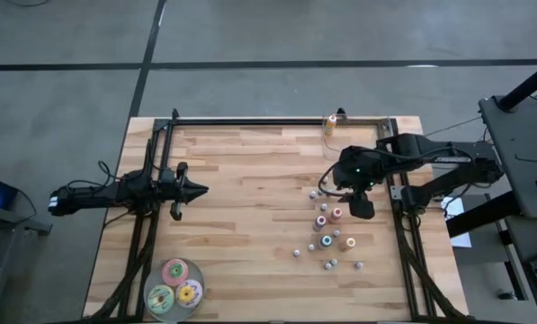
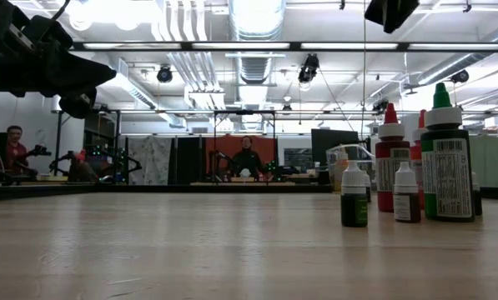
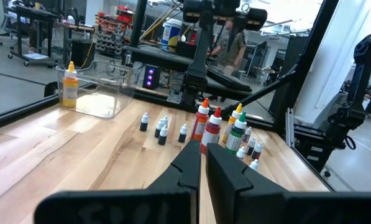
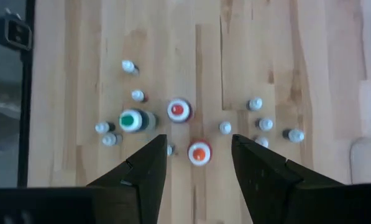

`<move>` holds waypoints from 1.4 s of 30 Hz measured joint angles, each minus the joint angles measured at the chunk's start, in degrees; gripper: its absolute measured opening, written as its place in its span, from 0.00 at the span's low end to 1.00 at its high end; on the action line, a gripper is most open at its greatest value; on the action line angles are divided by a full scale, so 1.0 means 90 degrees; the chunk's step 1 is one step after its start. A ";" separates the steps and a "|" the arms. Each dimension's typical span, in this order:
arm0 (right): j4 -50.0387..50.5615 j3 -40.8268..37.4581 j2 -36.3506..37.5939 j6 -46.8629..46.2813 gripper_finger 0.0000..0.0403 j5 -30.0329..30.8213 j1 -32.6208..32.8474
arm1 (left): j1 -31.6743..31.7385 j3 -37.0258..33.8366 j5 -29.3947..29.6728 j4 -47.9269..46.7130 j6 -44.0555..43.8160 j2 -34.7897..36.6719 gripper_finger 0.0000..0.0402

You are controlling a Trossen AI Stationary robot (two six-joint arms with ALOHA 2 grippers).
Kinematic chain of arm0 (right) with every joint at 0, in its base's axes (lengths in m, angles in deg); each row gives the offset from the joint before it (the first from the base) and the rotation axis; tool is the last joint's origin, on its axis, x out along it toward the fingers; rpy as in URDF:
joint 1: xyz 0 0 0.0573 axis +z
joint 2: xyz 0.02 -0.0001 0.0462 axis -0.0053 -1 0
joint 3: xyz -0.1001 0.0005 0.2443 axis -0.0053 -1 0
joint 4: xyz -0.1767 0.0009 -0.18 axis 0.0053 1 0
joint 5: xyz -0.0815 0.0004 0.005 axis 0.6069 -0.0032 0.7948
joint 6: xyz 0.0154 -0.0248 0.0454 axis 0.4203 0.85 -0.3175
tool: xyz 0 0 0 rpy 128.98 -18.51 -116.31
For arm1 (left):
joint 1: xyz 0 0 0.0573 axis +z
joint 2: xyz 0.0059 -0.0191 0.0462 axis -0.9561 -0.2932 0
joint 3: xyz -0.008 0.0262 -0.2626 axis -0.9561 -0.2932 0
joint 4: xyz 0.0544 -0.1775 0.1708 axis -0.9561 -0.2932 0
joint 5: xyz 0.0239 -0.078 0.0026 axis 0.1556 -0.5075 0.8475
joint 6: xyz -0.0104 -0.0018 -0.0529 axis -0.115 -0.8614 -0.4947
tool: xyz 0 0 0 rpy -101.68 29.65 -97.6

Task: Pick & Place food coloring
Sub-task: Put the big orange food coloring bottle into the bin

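Clearly the step in hand is the approach: the right gripper (image 4: 197, 163) hangs above the cluster of food coloring bottles (image 1: 329, 236) on the right half of the table (image 1: 250, 180), pointing down, its fingers spread wide and holding nothing. Seen from its wrist, an orange-capped bottle (image 4: 199, 152) sits almost midway between the two fingers, with a red-capped bottle (image 4: 178, 110) just beyond it and a green-capped bottle (image 4: 130, 121) off to one side. Several tiny white-capped bottles lie close around.

To do this well, the gripper likely needs to centre on one cap, probably the orange one, and come straight down so that neither finger knocks a neighbour; a small white cap sits just beside one finger, and that is the likeliest thing to topple. Closing on the body rather than the tapered cap should give a firmer hold, since these slim bottles will probably tip easily.

At the far edge, right of centre, stands a clear container (image 1: 333, 135) with one yellow-bodied bottle (image 3: 69, 85) beside it, plausibly the drop place.

The left gripper (image 1: 192, 190) waits on the left side, well apart, its fingers narrowed nearly together.
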 joint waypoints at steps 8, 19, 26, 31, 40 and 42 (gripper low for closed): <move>0.0283 -0.0090 -0.0274 0.0302 0.42 0.0036 0.0177 | 0.0000 0.0000 0.0002 0.0000 0.0002 0.0000 0.00; 0.0262 -0.0341 -0.0419 0.0544 0.42 0.0068 0.0404 | 0.0000 0.0000 0.0002 0.0000 0.0002 0.0000 0.00; 0.0246 -0.0655 -0.0419 0.0516 0.42 0.0075 0.0458 | 0.0000 0.0002 0.0002 0.0000 0.0002 0.0000 0.00; 0.0223 -0.0829 -0.0419 0.0508 0.42 0.0283 0.0570 | 0.0000 0.0002 0.0000 0.0000 0.0001 0.0000 0.00; 0.0070 -0.1086 -0.0419 0.0538 0.42 0.0585 0.0658 | 0.0000 0.0001 0.0001 0.0000 0.0002 0.0000 0.00; -0.0066 -0.1167 -0.0419 0.0534 0.42 0.0582 0.0688 | 0.0000 0.0001 0.0001 0.0000 0.0002 0.0000 0.00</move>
